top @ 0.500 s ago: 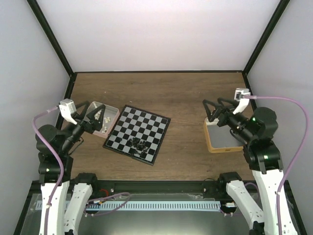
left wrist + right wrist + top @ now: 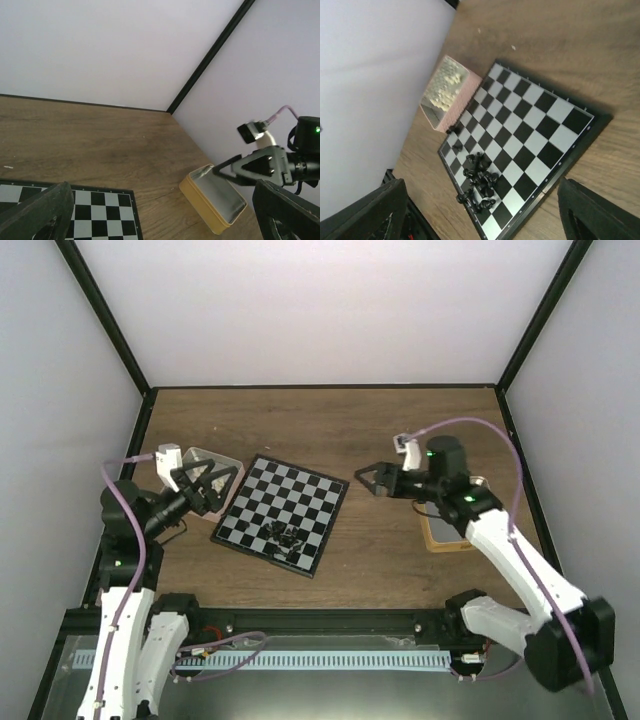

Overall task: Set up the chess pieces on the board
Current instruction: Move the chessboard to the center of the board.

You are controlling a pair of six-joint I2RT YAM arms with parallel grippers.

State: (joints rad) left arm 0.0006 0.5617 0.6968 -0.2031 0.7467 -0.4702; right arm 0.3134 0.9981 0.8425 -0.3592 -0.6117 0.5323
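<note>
The board (image 2: 283, 510) lies left of the table's middle, slightly turned. Several black chess pieces (image 2: 283, 534) lie in a heap on its near edge. In the right wrist view the heap (image 2: 481, 181) sits near the board's (image 2: 530, 125) lower corner, and one stray black piece (image 2: 451, 129) lies beside the pink tin. My left gripper (image 2: 207, 485) hangs open over that tin, just left of the board. My right gripper (image 2: 368, 480) is open and empty, just off the board's right corner. In the left wrist view only a board corner (image 2: 100, 220) shows.
A pink tin (image 2: 214, 480) holding cream-white pieces stands against the board's left side, also seen in the right wrist view (image 2: 451, 94). A tan-rimmed tin (image 2: 440, 532) stands right of the board, partly under my right arm, and looks empty in the left wrist view (image 2: 215, 200).
My right arm has swung left from above the tan tin to the board's right corner. My left gripper has shifted slightly right over the pink tin. The pieces have not moved.
</note>
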